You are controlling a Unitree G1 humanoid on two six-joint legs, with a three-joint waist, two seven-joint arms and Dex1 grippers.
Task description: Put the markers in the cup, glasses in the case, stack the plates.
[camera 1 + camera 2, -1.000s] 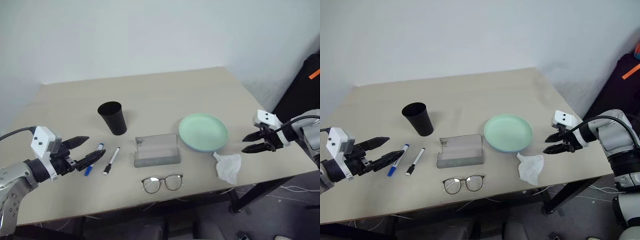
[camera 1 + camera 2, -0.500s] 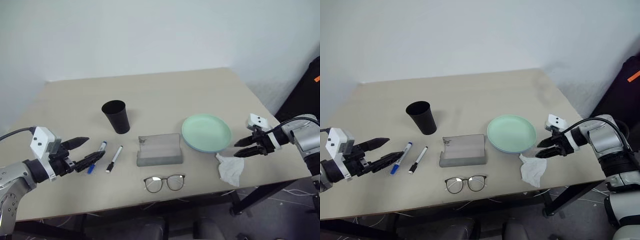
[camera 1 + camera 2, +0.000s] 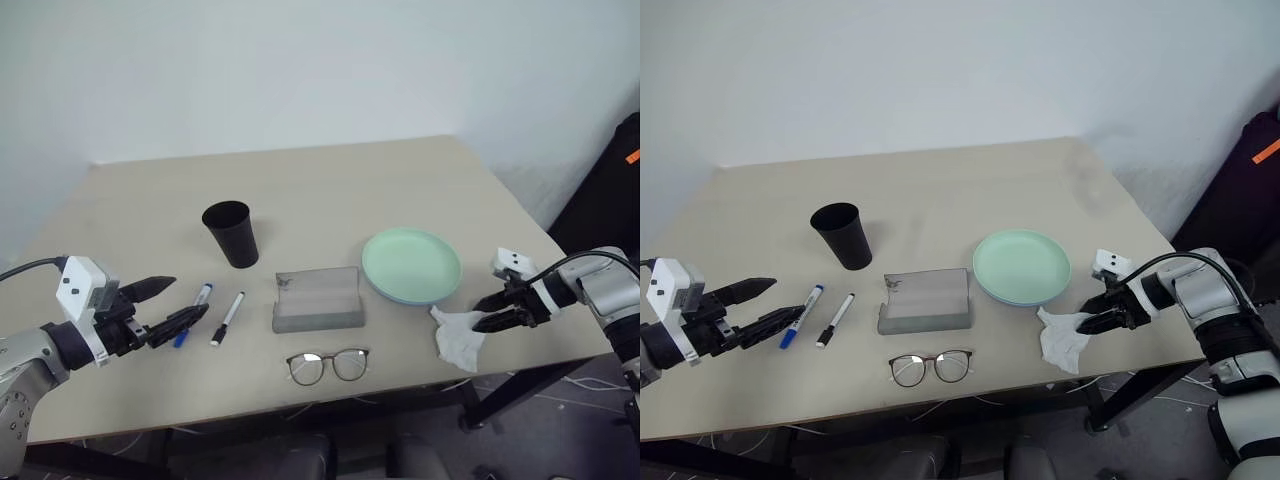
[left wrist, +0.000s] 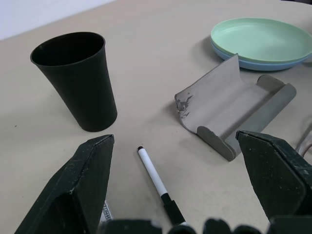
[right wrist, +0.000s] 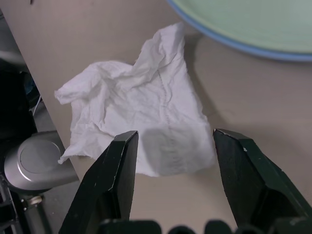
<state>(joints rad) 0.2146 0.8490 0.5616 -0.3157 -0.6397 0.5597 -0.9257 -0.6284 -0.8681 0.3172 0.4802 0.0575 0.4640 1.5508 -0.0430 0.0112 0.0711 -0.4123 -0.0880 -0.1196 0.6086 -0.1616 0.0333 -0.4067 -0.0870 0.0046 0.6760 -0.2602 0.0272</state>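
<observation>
Right gripper (image 3: 1092,314) part open, empty, over tissue (image 5: 141,126), likely to clear it. Left gripper (image 3: 168,308) open, empty, near markers (image 3: 226,318).

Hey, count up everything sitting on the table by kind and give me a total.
Markers: 2
Cup: 1
Glasses case: 1
Glasses: 1
Plates: 2, stacked, mint green on light blue
Tissue: 1
Total: 8
</observation>
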